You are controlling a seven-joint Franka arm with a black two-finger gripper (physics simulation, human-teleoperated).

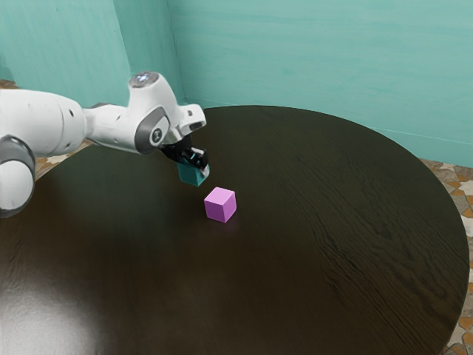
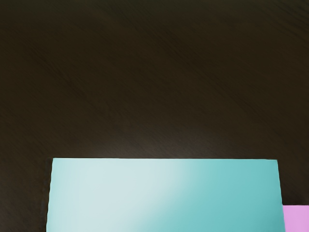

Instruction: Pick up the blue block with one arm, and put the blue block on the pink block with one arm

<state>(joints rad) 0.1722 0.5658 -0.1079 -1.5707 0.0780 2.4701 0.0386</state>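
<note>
The blue block [image 1: 194, 174], teal in colour, hangs slightly tilted between the black fingers of my gripper [image 1: 192, 166], which is shut on it just above the dark table. The pink block [image 1: 220, 204] rests on the table a short way toward the exterior view's right and nearer the camera than the held block. In the wrist view the blue block [image 2: 164, 195] fills the space under my hand, and a corner of the pink block [image 2: 296, 218] peeks out beside it.
The round dark wooden table [image 1: 332, 222] carries only the pink block. Teal walls [image 1: 332, 52] stand behind it, and a tiled floor [image 1: 458, 185] shows past the table's edge at the exterior view's right.
</note>
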